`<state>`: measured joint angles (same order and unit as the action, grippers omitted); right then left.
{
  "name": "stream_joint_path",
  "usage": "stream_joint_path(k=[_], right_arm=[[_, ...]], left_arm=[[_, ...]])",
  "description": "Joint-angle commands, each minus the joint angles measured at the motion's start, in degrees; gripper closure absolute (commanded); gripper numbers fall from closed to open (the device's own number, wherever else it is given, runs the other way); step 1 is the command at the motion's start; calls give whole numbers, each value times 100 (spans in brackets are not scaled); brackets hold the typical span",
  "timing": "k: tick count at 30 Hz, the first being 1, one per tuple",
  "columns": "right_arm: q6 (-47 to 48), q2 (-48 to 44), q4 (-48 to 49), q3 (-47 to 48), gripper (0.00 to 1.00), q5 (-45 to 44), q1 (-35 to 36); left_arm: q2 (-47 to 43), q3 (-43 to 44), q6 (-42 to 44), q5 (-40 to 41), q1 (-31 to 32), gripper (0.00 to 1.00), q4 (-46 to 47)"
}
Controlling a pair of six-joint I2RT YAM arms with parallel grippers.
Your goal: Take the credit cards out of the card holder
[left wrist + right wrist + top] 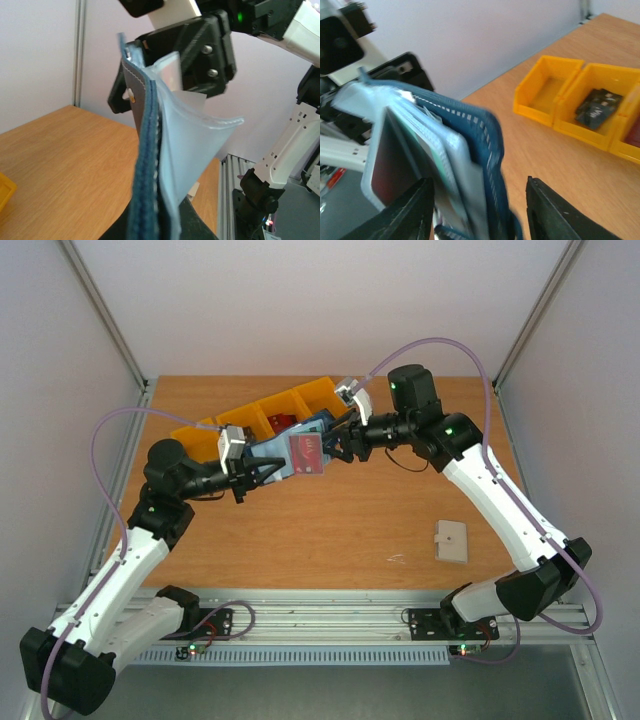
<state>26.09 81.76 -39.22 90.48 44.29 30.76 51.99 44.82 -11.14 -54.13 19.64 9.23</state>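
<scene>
left claw pinches one end of the card holder. right claw is spread around the other end (a gap shows beside one finger), with a red card in the pocket beside the tips of those fingers.
</scene>
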Motion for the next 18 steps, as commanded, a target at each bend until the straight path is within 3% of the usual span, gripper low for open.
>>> stream_joint_path(k=[1,6,9,10,13,14,15,16,18], right_arm=[[161,20,23,20,46,757,145],[15,83,179,-8,44,679,395],[-99,163,311,66,48,359,662],[-153,203,318,112,53,207,735],[-332,296,249,243,82,-183,782],[-355,279,229,236,91,-384,782],[-367,247,204,218,97,-595,775],[-386,218,165,215,99,-795,771],[-450,194,-22,279,99,-1303,778]], left_arm=[[-58,27,-186,345,23,100,367],[-18,12,-238,345,29,100,419],[3,-3,-289,415,41,100,432],[4,-7,-309,446,45,100,430],[-11,-38,-353,620,49,100,394],[-17,-52,-360,719,49,96,362],[-36,-71,-369,880,49,82,312],[-54,-96,-384,1096,49,61,247],[-89,-142,-438,1571,49,34,102]])
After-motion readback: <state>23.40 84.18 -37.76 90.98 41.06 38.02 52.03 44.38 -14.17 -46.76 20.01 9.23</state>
